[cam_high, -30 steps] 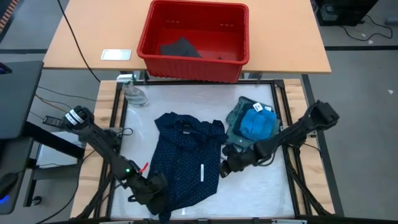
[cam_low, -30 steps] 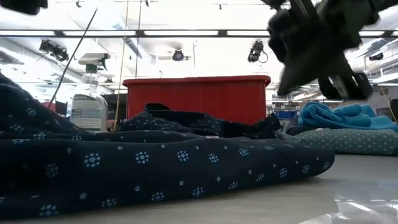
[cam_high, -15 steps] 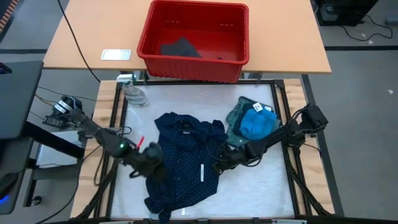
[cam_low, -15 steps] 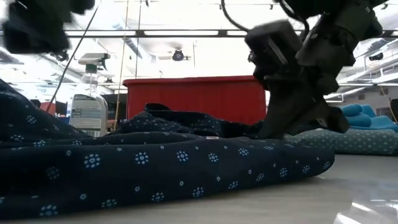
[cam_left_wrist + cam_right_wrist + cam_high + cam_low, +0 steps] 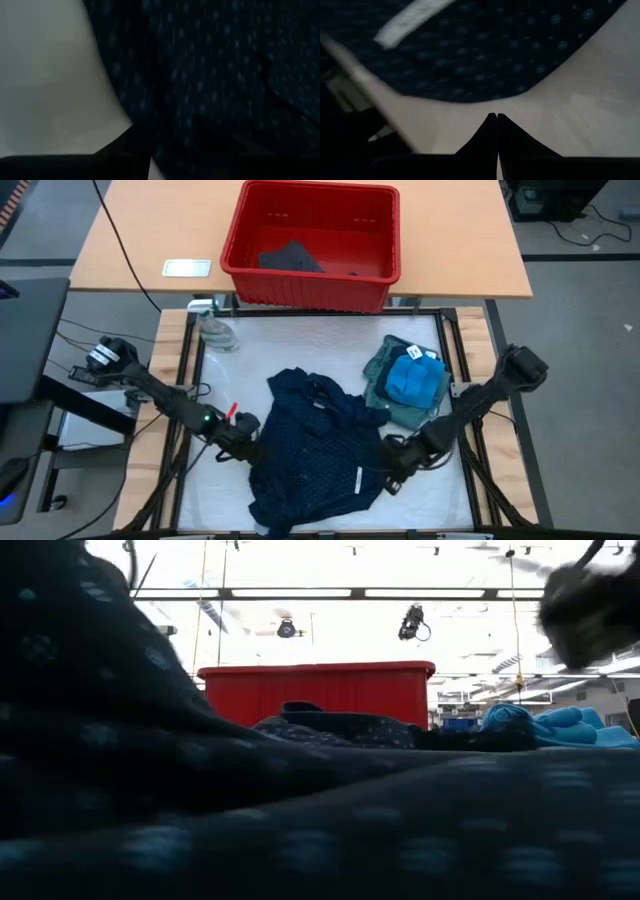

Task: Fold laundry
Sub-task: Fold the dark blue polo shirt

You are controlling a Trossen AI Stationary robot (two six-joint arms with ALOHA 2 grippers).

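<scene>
The navy dotted piece (image 5: 315,455) lies crumpled on the white table top, its white label (image 5: 360,478) facing up. Its near part fills the low view (image 5: 300,810). My left gripper (image 5: 247,432) is at its left edge, with the cloth right in front of it (image 5: 225,65). My right gripper (image 5: 393,468) is shut at the garment's right near edge. In its wrist view the closed tips (image 5: 497,117) stand over bare table, just short of the cloth (image 5: 485,50). A bright blue small garment (image 5: 415,378) lies on the grey-green shirt (image 5: 385,395) at the right.
A red bin (image 5: 310,285) with a charcoal garment (image 5: 290,255) in it stands on the wooden table beyond the far edge. A clear spray bottle (image 5: 215,332) lies at the far left corner. Rails frame the work surface. Bare table shows at the far middle and near right.
The navy dotted piece has slid toward the table's right and near edges and bunched up, and it now fills the low view. My right gripper went the same way alongside it. My left gripper left the garment's near left corner and moved toward the far edge along its left side.
</scene>
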